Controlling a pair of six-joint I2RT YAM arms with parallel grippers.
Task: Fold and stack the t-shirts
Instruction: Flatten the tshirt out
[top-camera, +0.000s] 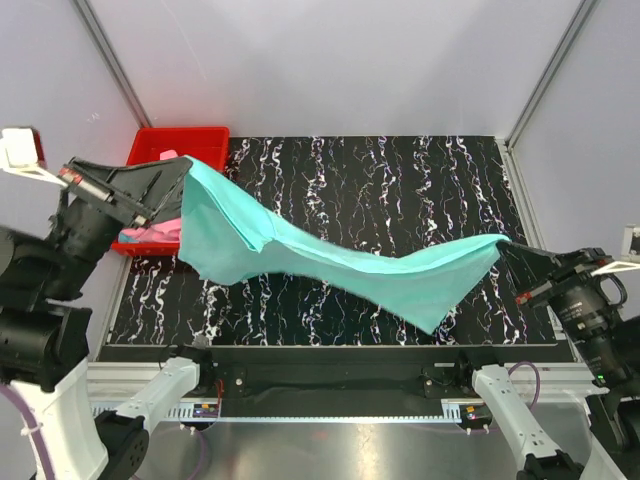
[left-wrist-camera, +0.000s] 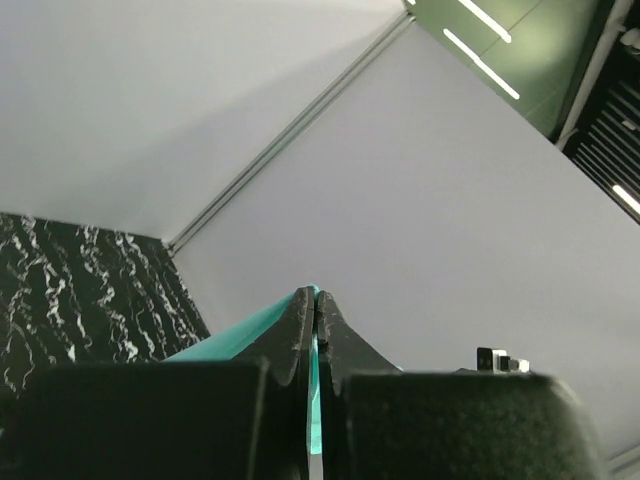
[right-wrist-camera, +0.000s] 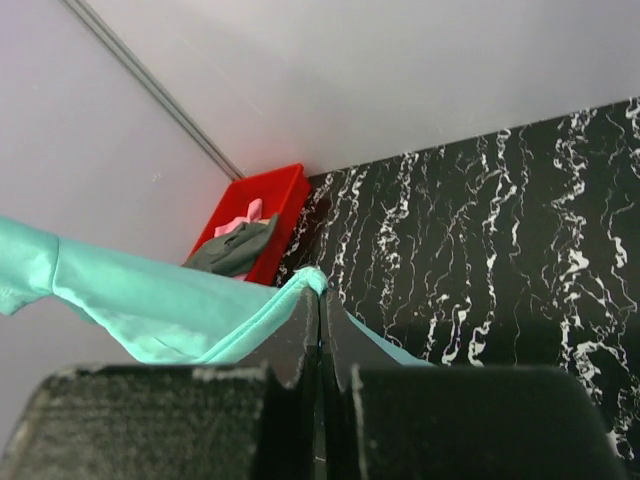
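left gripper (top-camera: 186, 163) at ten o'clock and right gripper (top-camera: 507, 244) at three each clench the soft teal cotton t-shirt (top-camera: 330, 262); pulled harder, a thin corner may slip free.

bin (top-camera: 190, 134): red plastic, parked at the table's far-left corner
table (top-camera: 400, 185): black, white marble-y veins
walls (top-camera: 330, 60): plain white

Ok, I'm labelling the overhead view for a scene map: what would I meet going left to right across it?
red bin → teal t-shirt, stretched above the table → right fingers, pinching its corner.
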